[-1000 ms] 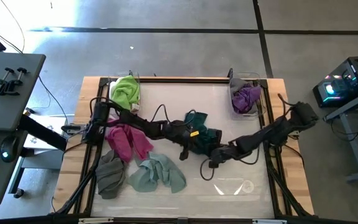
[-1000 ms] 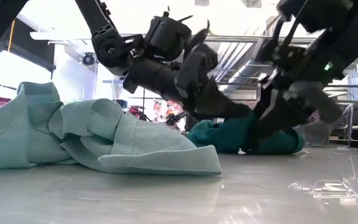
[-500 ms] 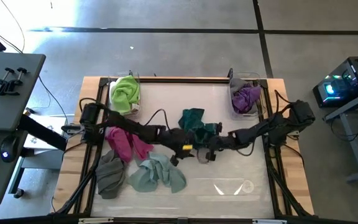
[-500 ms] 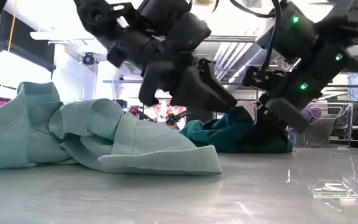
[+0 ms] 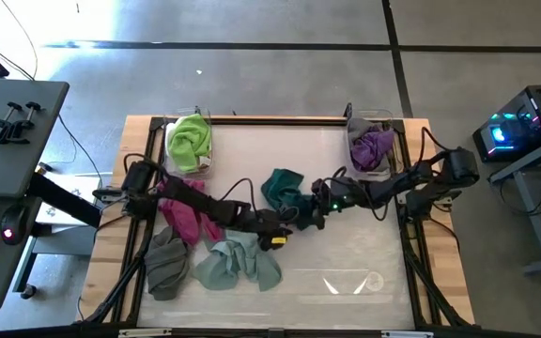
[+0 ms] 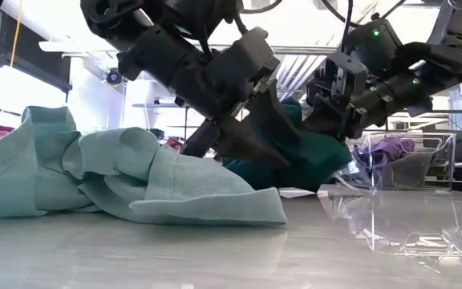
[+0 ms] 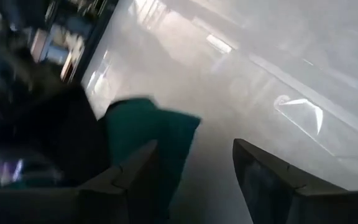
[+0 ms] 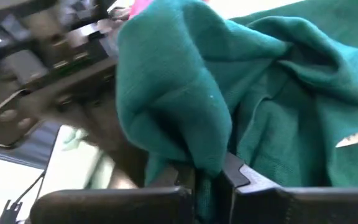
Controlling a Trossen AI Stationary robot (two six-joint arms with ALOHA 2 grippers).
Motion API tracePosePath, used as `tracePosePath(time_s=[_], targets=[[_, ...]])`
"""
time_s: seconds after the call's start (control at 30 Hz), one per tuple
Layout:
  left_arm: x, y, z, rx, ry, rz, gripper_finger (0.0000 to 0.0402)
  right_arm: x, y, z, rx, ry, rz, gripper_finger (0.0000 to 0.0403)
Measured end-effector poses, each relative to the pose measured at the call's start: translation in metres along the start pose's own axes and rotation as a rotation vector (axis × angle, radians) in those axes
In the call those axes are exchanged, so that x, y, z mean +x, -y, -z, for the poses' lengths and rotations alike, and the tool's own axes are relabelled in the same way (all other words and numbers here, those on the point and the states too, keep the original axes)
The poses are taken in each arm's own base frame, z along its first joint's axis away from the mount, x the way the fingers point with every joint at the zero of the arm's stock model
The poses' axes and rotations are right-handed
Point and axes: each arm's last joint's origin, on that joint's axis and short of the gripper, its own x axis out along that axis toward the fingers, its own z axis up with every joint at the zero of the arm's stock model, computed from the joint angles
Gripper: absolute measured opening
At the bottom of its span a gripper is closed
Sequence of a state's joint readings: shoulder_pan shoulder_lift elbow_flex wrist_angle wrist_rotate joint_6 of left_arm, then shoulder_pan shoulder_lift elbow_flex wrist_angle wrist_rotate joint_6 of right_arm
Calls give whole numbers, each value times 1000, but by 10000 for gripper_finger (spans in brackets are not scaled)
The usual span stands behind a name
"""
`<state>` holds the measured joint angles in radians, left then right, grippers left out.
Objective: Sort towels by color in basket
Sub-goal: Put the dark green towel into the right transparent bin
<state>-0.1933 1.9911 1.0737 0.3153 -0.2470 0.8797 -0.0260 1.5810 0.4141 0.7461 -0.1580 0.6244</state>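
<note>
A dark green towel hangs bunched at the table's middle, with my right gripper shut on it. My left gripper stands open just on the towel's near side, with nothing between its fingers; the left wrist view shows the dark green towel ahead of them. A magenta towel, a grey-brown towel and a mint towel lie in heaps at the near left. A lime green towel and a purple towel sit in bins at the back. My right gripper pinches a bunched fold of the dark green towel between its two fingers, several layers thick. The arm reaches in from the table's right side. The cloth hangs slack below the gripper; its lower end rests on the table.
A bin stands at the far left and a clear bin at the far right. A clear plastic piece lies near the front edge. Both arms cross close together at the table's middle.
My left gripper has opened and let go of the dark green towel. My right gripper has shut on the towel and gone up and toward the far edge, and part of the towel has risen from its heap on the table.
</note>
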Motion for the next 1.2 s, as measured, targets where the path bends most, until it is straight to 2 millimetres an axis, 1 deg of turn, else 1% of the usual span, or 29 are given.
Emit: tracePosePath(time_s=[0.17, 0.3, 0.37, 0.47, 0.57, 0.73, 0.9, 1.0, 1.1, 1.2], targets=[[3, -9, 11, -118, -68, -57, 194, 1, -1, -3, 0, 4, -7, 10], [3, -10, 11, -262, -92, -120, 191, 1, 0, -2, 9, -3, 17, 10], [3, -8, 8, -263, -83, -124, 187, 1, 1, 0, 16, -25, 25, 10], [1, -8, 2, -268, -81, -167, 179, 1, 3, 7, 41, -103, 30, 10], [0, -8, 3, -270, -101, -181, 172, 1, 3, 10, 45, -129, 40, 10], [4, -18, 16, -384, -93, -169, 168, 2, -3, 15, 33, -141, 27, 10], [9, -28, 35, -508, -59, -84, 168, 3, -9, 19, -31, -148, 19, 12], [11, -32, 46, -590, -52, -13, 168, 3, -11, 21, -66, -153, 11, 36], [12, -34, 57, -674, -58, 56, 165, 3, -12, 21, -100, -157, 1, 78], [12, -33, 64, -740, -73, 119, 152, 2, -13, 21, -124, -165, -19, 119]])
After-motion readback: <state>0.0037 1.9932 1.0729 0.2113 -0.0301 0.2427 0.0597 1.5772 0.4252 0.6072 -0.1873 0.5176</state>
